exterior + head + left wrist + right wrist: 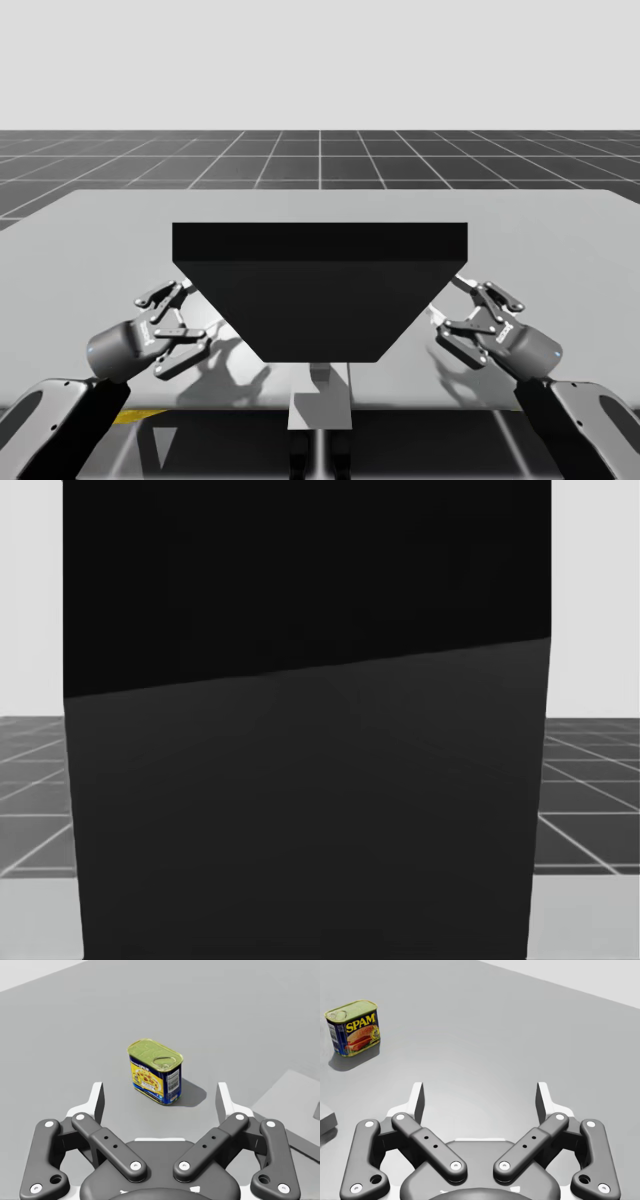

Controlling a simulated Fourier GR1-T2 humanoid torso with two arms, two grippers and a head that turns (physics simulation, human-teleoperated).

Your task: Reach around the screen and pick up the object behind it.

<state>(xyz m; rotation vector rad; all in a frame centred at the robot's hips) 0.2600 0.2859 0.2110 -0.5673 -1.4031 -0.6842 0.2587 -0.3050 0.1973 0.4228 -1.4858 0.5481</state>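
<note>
Both wrist views toward blue can

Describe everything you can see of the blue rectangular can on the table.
The blue rectangular can has rounded corners, a yellow label on its side and a yellow-green lid with a ring pull. It looks like metal and is closed. It stands upright on the grey table, casting a short shadow. It sits ahead of my left claw, in line with the gap between its open fingers but apart from them. Only the table touches it.
</note>
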